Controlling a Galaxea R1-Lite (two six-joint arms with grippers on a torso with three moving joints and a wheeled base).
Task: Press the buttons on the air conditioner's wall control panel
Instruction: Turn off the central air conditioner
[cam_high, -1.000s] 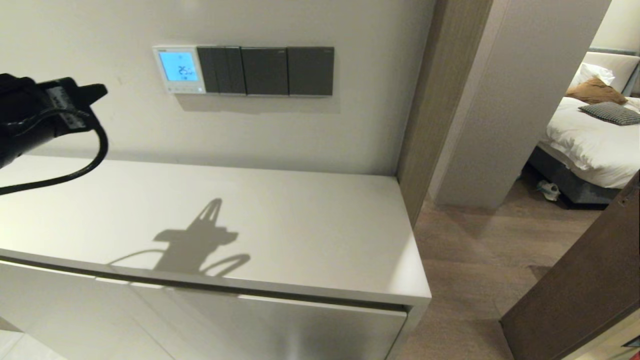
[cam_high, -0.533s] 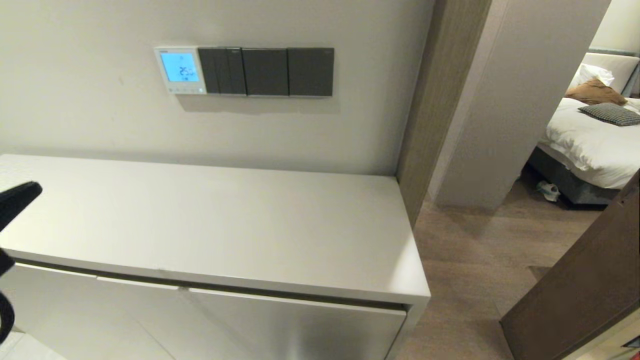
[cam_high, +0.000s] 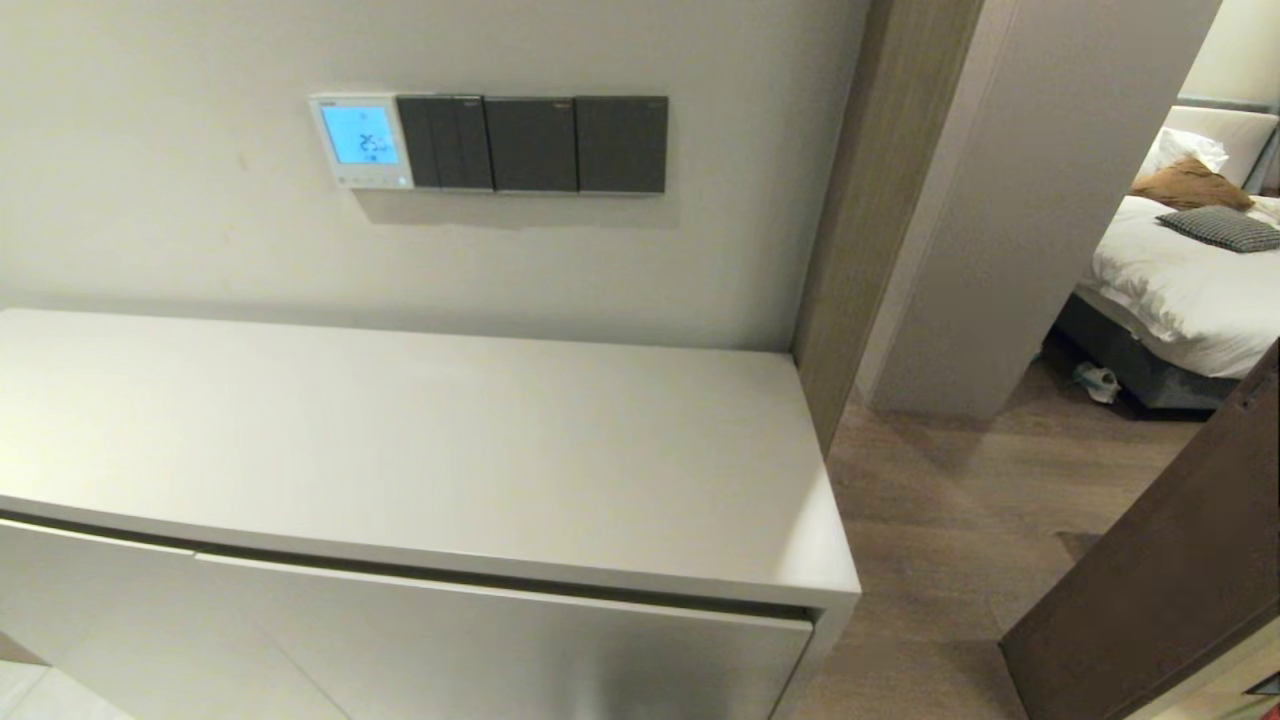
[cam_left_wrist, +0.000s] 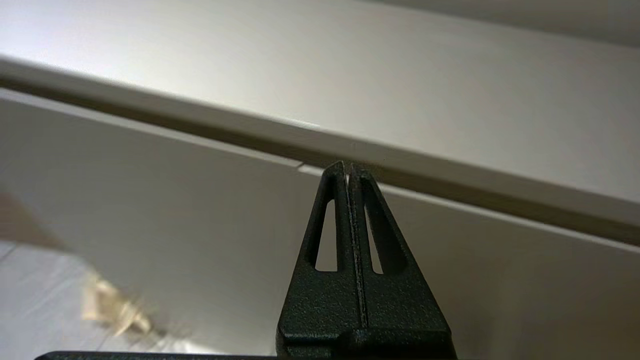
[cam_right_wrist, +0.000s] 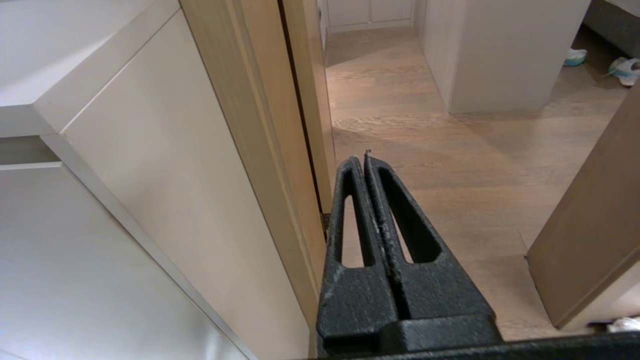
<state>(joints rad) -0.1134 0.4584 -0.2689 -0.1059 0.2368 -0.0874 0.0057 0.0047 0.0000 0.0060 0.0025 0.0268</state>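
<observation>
The air conditioner's wall control panel (cam_high: 360, 141) is a small white square on the wall above the cabinet, its screen lit blue with digits. The buttons (cam_high: 365, 181) are a row of tiny white keys along its bottom edge. Neither gripper shows in the head view. My left gripper (cam_left_wrist: 348, 167) is shut and empty, low in front of the cabinet's front edge, far below the panel. My right gripper (cam_right_wrist: 361, 161) is shut and empty, low beside the cabinet's right end, over the wooden floor.
Three dark grey switch plates (cam_high: 532, 143) sit right of the panel. A white cabinet (cam_high: 420, 450) stands below the wall, seen also in the left wrist view (cam_left_wrist: 350, 80). A wooden door frame (cam_high: 850, 220) and an open brown door (cam_high: 1150, 590) are at the right, a bed (cam_high: 1180, 270) beyond.
My left arm has dropped from beside the panel, down past the cabinet's left front edge, and out of the head view. Its shadow on the cabinet top is gone.
</observation>
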